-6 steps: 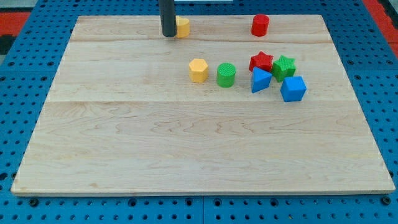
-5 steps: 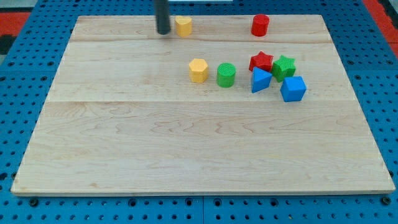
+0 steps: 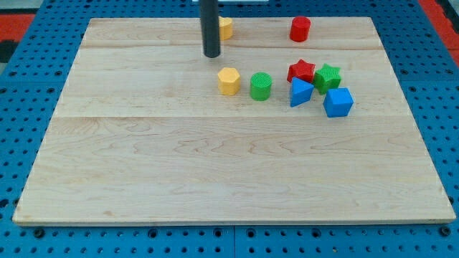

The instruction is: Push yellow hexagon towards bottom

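The yellow hexagon [image 3: 229, 81] sits on the wooden board a little above the middle. My tip [image 3: 211, 54] is above it and slightly to the view's left, a short gap away, not touching it. A second yellow block [image 3: 226, 28] lies near the board's top edge, partly hidden behind the rod; its shape is unclear.
A green cylinder [image 3: 261, 86] stands just right of the hexagon. Further right cluster a red star [image 3: 301, 70], a green star [image 3: 328, 76], a blue wedge-like block [image 3: 300, 92] and a blue cube [image 3: 338, 102]. A red cylinder [image 3: 300, 29] is at the top.
My tip has moved from the left of the top yellow block down and to the right, toward the hexagon. The top yellow block has shifted slightly right. The hexagon has not moved.
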